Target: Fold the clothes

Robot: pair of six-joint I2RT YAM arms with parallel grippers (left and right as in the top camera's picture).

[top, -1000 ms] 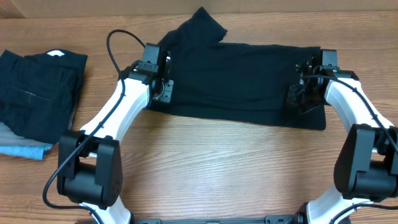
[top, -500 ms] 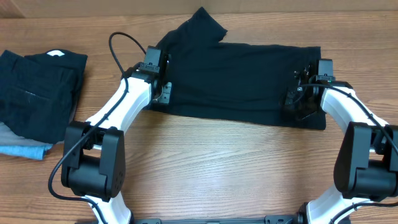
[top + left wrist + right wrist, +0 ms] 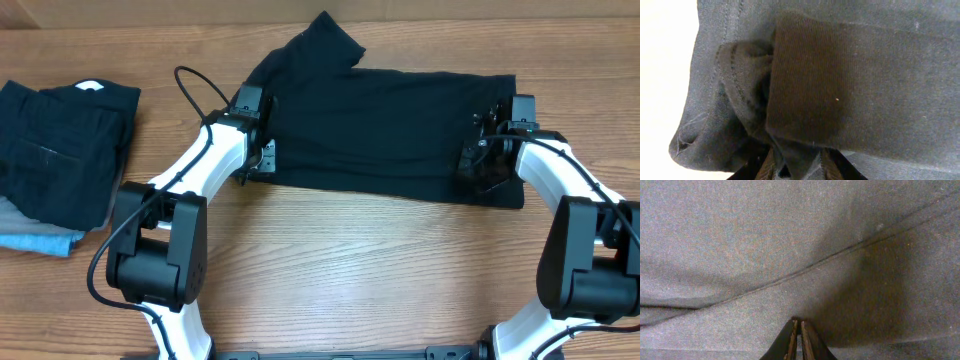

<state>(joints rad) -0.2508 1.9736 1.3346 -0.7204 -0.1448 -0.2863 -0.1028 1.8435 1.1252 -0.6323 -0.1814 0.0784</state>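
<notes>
The black T-shirt (image 3: 380, 120) lies folded into a long band across the far middle of the wooden table, with one sleeve sticking up at the far left. My left gripper (image 3: 262, 155) is at the band's left end. In the left wrist view its fingers (image 3: 797, 167) are closing on a bunched fold of the shirt (image 3: 850, 90). My right gripper (image 3: 472, 160) is at the band's right end. In the right wrist view its fingers (image 3: 800, 330) are pressed together on the shirt's fabric (image 3: 765, 245) near a seam.
A pile of folded dark clothes (image 3: 60, 140) lies at the table's left edge, with a light blue piece (image 3: 40, 242) under it. A black cable (image 3: 190, 85) loops above my left arm. Bare wood (image 3: 350, 270) spans the front of the table.
My left arm has swung its elbow inward and its gripper has shifted slightly down at the shirt's left end. My right gripper edged a little lower, then held still.
</notes>
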